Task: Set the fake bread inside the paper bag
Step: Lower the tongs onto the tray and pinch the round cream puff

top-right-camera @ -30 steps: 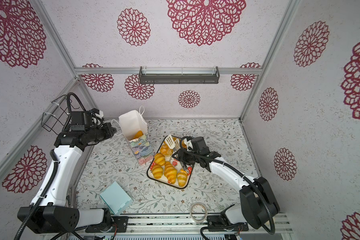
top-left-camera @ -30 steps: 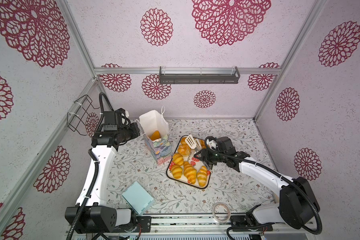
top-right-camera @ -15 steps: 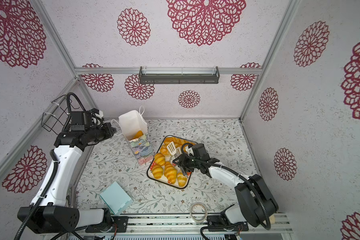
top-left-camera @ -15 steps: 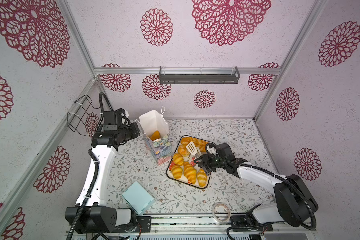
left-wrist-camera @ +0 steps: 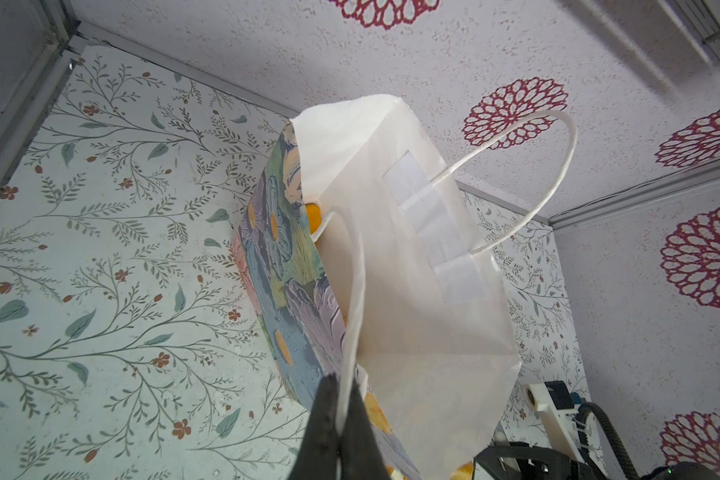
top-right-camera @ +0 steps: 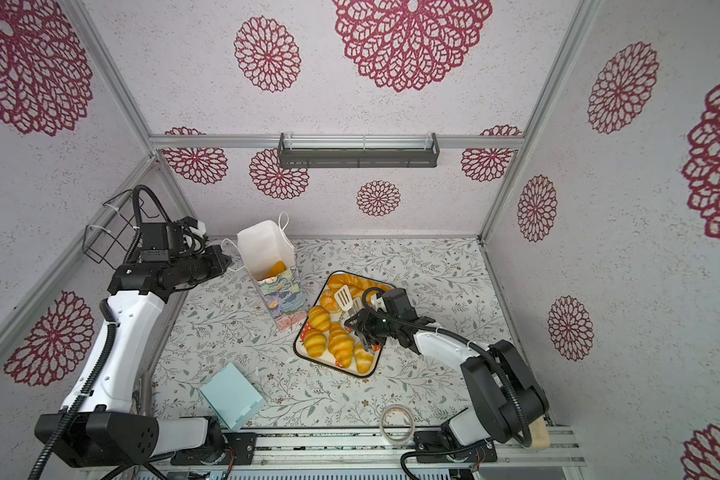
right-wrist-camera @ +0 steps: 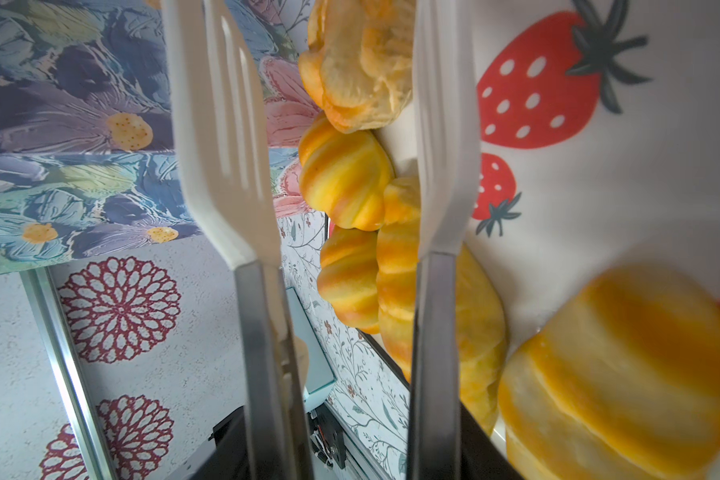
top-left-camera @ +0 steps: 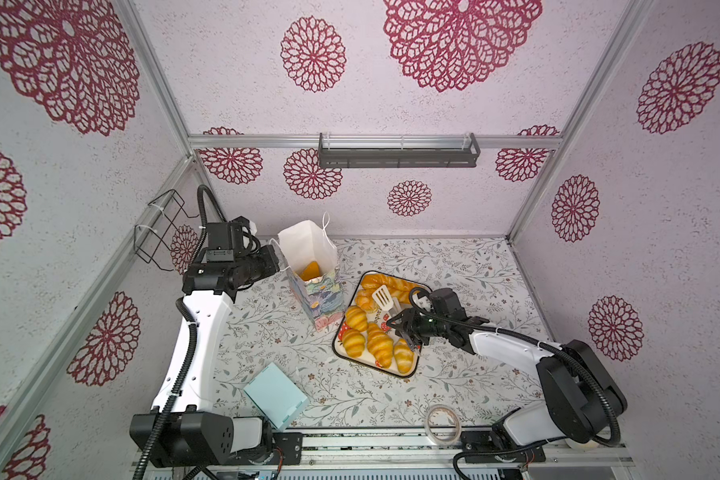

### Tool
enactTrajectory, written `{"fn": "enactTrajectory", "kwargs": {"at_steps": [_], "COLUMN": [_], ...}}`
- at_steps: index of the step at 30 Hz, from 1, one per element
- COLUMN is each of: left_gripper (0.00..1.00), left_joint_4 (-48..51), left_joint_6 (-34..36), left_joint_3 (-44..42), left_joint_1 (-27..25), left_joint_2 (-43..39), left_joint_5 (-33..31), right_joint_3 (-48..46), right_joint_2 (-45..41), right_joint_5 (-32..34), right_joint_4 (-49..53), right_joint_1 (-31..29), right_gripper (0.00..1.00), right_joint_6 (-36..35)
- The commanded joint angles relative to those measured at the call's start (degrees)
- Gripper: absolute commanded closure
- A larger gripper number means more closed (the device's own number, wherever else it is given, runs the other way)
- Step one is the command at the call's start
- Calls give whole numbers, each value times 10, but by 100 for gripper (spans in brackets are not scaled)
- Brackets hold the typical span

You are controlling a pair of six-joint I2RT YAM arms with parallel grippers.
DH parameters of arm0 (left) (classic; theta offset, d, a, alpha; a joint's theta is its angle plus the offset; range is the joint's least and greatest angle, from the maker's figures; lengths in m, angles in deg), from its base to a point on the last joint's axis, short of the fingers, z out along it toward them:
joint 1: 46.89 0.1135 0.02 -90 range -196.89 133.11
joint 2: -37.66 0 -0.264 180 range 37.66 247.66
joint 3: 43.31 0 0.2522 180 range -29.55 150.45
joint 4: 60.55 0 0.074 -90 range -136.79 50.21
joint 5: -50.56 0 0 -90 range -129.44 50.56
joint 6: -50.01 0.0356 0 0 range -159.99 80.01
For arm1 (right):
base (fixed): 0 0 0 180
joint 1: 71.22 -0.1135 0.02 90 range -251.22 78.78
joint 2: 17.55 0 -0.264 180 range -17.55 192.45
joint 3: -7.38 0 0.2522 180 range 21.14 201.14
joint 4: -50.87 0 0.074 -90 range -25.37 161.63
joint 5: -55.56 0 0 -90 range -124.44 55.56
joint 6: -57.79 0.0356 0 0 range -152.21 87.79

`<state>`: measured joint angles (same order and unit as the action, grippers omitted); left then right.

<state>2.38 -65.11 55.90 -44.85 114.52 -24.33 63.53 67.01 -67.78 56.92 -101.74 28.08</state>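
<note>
Here's the flowered table (top-left-camera: 454,270), and the strawberry-print tray (top-left-camera: 376,319) is our landmark. The paper bag (top-left-camera: 323,301) stands upright just beside the tray's left edge, mouth open, with one orange piece of bread (top-left-camera: 309,271) down inside it. A pale blue box (top-left-camera: 276,395) lies well apart from the tray, off its front-left corner. On the tray itself, a long loaf (top-left-camera: 391,282) runs along the far side, and striped croissants (top-left-camera: 379,345) crowd the near side. White tongs (top-left-camera: 383,297) hang over the tray's middle with their blades apart, gripped at the metal arms by the right gripper (top-left-camera: 404,330). A tape roll (top-left-camera: 443,424) sits out in front of the tray. Beyond the bag from the tray, the left gripper (top-left-camera: 273,259) has its fingers (left-wrist-camera: 325,415) pressed together, pinching the bag's cord handle (left-wrist-camera: 356,291).
</note>
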Motion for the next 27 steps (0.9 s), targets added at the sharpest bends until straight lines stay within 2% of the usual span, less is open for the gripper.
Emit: {"fn": "enactTrajectory", "kwargs": {"at_steps": [1,27], "left_gripper": [100,100], "left_joint_4": [0,-3], "left_joint_6": [3,4], "left_joint_3": [-2,-7], "left_joint_1": [6,14], "left_joint_2": [-12,-12], "left_joint_5": [-3,-2], "right_joint_3": [7,39], "right_joint_2": [4,76], "right_joint_5": [-19,-52], "right_joint_4": [-36,-93], "right_joint_1": [4,3], "right_gripper": [47,47], "right_joint_6": [14,38]}}
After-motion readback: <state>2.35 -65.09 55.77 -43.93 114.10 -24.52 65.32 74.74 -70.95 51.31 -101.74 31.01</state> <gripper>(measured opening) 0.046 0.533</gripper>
